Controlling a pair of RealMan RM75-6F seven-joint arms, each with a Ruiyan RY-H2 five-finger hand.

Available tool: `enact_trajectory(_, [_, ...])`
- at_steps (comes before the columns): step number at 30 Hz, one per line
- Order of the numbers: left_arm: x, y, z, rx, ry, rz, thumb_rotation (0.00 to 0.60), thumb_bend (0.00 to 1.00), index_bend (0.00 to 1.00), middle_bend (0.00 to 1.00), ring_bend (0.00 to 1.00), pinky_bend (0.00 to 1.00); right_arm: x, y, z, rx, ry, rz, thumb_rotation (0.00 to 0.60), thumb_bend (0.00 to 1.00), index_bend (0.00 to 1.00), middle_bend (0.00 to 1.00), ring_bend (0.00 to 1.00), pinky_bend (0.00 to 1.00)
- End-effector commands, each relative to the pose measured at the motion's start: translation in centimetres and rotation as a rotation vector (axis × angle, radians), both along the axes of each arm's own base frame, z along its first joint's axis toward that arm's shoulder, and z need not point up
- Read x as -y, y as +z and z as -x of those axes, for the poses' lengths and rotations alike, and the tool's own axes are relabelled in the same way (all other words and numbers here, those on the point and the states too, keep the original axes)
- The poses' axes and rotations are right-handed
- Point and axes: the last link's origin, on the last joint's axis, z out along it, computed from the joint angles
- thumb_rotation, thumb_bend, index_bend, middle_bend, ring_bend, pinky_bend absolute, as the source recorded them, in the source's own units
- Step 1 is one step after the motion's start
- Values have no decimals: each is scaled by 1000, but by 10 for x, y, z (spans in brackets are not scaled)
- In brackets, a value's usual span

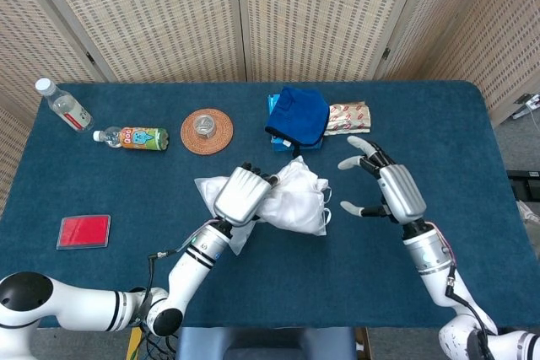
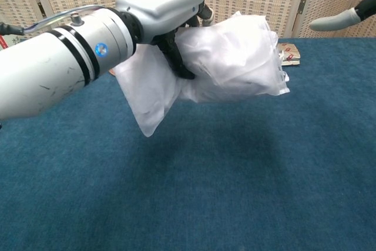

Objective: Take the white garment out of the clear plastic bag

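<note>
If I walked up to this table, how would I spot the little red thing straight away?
Start at the blue table and go to its near left corner, far from the bottles at the back. The red card lies flat there on its own: a small red rectangle, the only red object on that side.

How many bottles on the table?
2, both at the far left of the blue table: a clear plastic water bottle with white cap near the corner, and a small bottle with colourful label lying on its side beside it. None seem hidden.
</note>
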Motion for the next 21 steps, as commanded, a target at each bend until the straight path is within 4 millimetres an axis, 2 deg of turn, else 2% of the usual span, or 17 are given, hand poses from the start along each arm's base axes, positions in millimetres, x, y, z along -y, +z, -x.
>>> enact_trajectory(1, [1, 1, 0, 11, 3, 6, 600, 93, 473, 642, 564, 467, 2, -5, -4, -10, 15, -23, 600, 0, 358, 96, 63, 233])
enact_trajectory(21, [8, 4, 13, 182, 29, 42, 600, 93, 475, 642, 564, 491, 5, -18, -6, -31, 21, -80, 600, 0, 358, 96, 63, 233])
